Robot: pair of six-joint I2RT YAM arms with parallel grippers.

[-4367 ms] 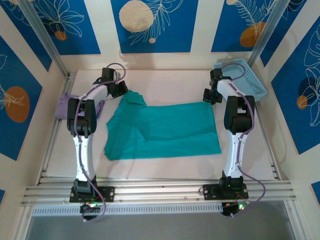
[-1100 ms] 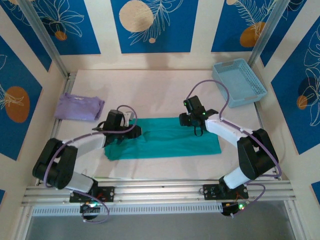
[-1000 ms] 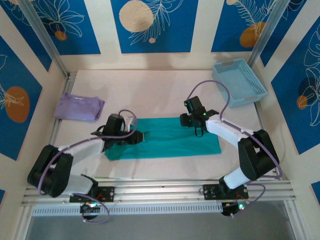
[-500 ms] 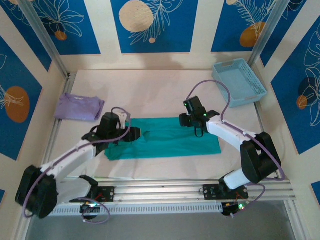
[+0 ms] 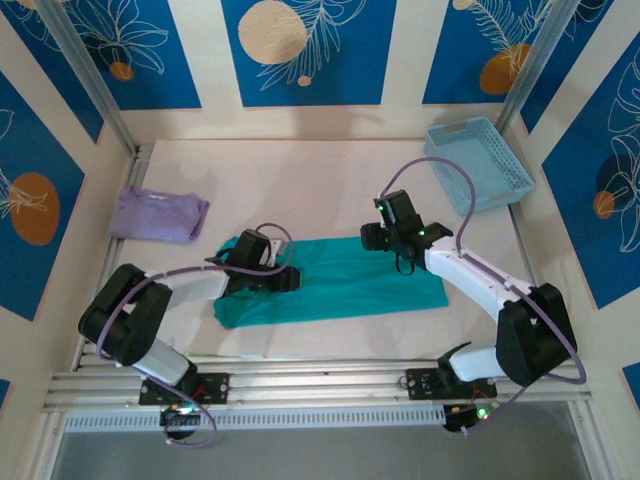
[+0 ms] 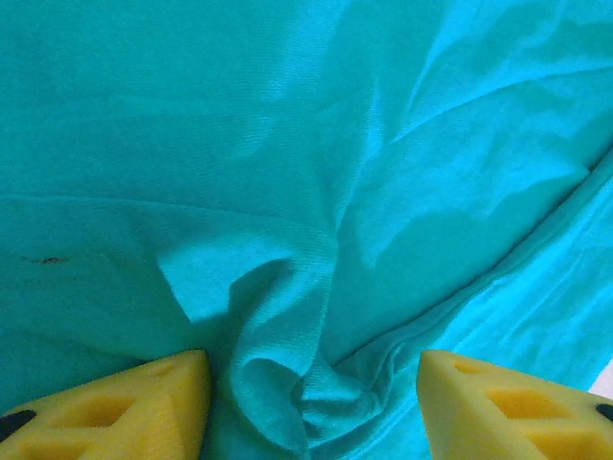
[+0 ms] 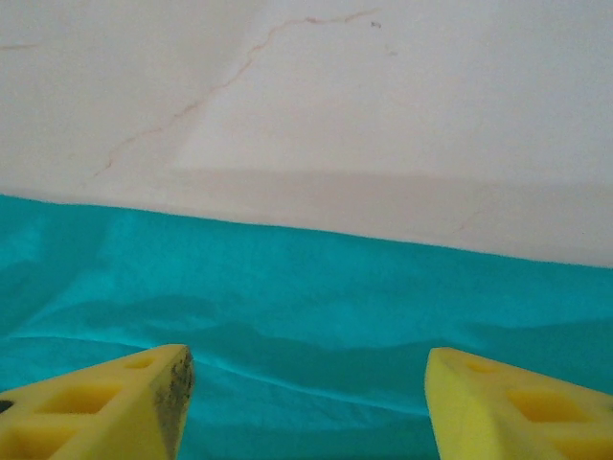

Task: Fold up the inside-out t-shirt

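1. Near side: a narrow bare strip of pale table (image 5: 330,338) runs between the metal front rail (image 5: 320,380) and the shirt's near hem. There is little room to work here.
2. The teal-green soft cloth t-shirt (image 5: 345,285) lies mid-table as a long flat band, rumpled at its left end. Judged light and limp, so it will sag and drag. Best pinched at edges or corners, through all layers.
3. Left gripper (image 5: 290,279) sits low over the rumpled end. Its yellow foam pads (image 6: 124,407) are spread wide with a raised ridge of cloth (image 6: 287,383) between them, not yet pinched.
4. Right gripper (image 5: 400,258) hangs at the shirt's far edge, yellow pads (image 7: 517,407) wide apart and holding nothing.
5. Far side: broad bare table, the best room for moving. A pale lavender folded garment (image 5: 158,213) lies near the shirt's left end but apart from it. A light blue plastic basket (image 5: 478,165) sits far right, well apart.
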